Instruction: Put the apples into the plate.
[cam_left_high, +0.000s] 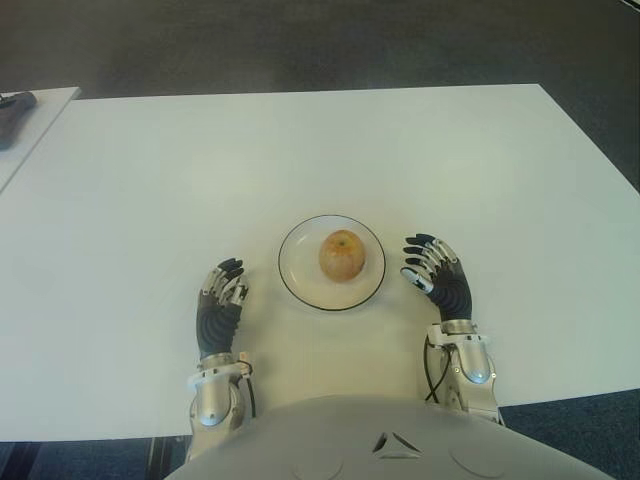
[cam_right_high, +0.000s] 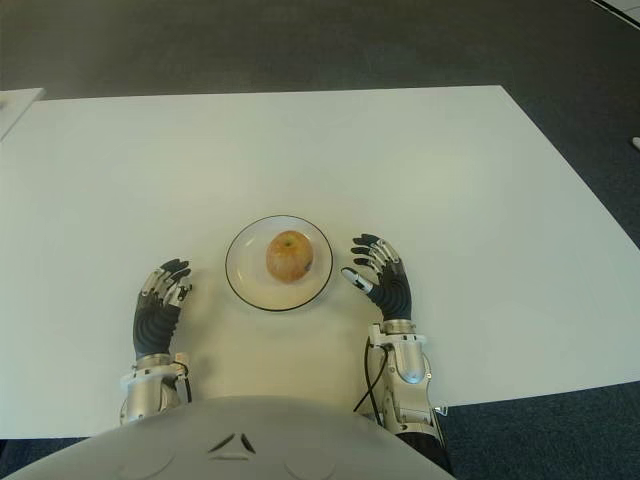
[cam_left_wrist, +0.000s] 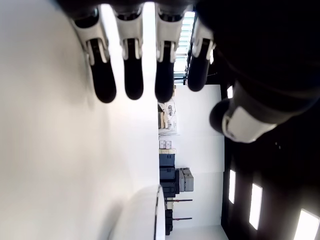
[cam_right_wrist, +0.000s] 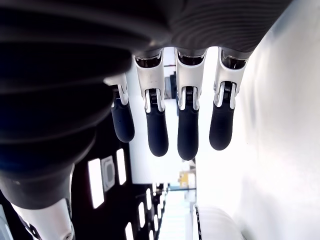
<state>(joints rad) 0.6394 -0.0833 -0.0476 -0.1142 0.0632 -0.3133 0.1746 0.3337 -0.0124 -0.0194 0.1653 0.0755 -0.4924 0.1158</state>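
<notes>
Left eye view: left hand (cam_left_high: 222, 300), fingers extended, empty, left of plate (cam_left_high: 296, 286); right hand (cam_left_high: 436, 273), fingers spread, empty, just right of plate; yellow-red apple (cam_left_high: 342, 255) upright on white dark-rimmed plate; white table (cam_left_high: 300, 150) beyond

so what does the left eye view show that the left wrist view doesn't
Only the left eye view shows the apple sitting on the plate, the right hand open beside the plate's right side, and a dark object on a second table at far left. Only the left wrist view shows the room behind, with shelves and ceiling lights. Both show the left hand, open and empty, over the white table.
</notes>
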